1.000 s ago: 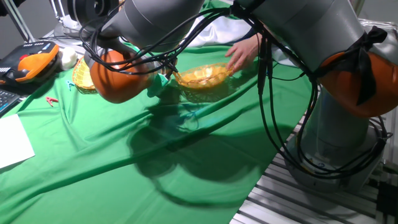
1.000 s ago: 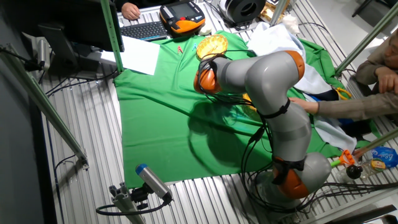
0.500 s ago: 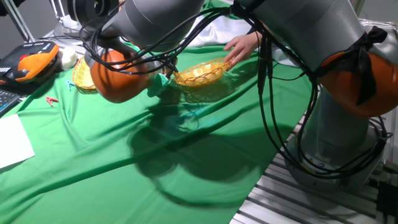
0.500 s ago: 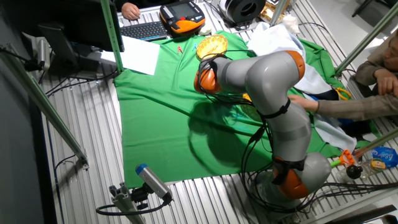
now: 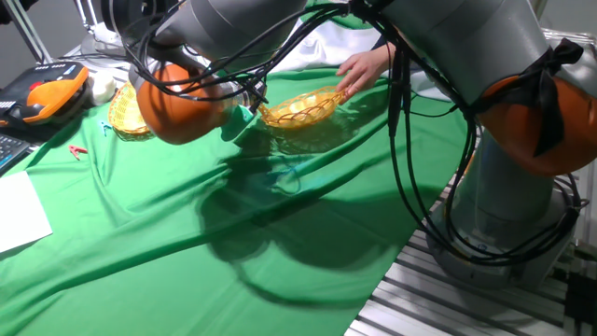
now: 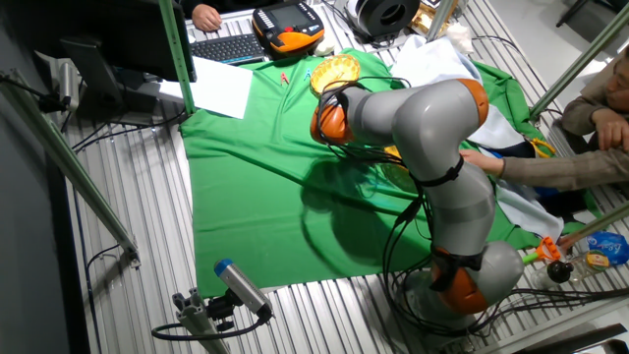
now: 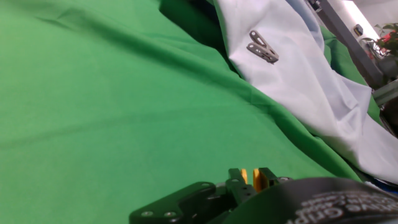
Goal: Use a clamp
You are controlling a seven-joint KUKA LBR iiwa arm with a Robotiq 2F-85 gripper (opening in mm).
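Note:
In the hand view my gripper (image 7: 250, 180) sits at the bottom edge, shut on the small yellow-orange clamp (image 7: 257, 180), of which only a sliver shows between the black fingers. It hovers over the green cloth (image 7: 112, 106). In one fixed view the gripper (image 5: 242, 114) is just left of a wicker basket (image 5: 298, 109) that a person's hand (image 5: 362, 67) holds by the rim. In the other fixed view the gripper is hidden behind the arm's grey links.
A white cloth (image 7: 298, 68) with a grey clothespin (image 7: 262, 47) lies to the right. A second wicker basket (image 5: 126, 112) stands at the back left, and shows in the other fixed view (image 6: 335, 72). There is a small red clip (image 5: 77, 149), white paper (image 5: 19, 210) and a teach pendant (image 5: 51, 93).
The person's hand shifted the basket slightly and now holds its right rim. My wrist has shifted a little, with the clamp still in the gripper.

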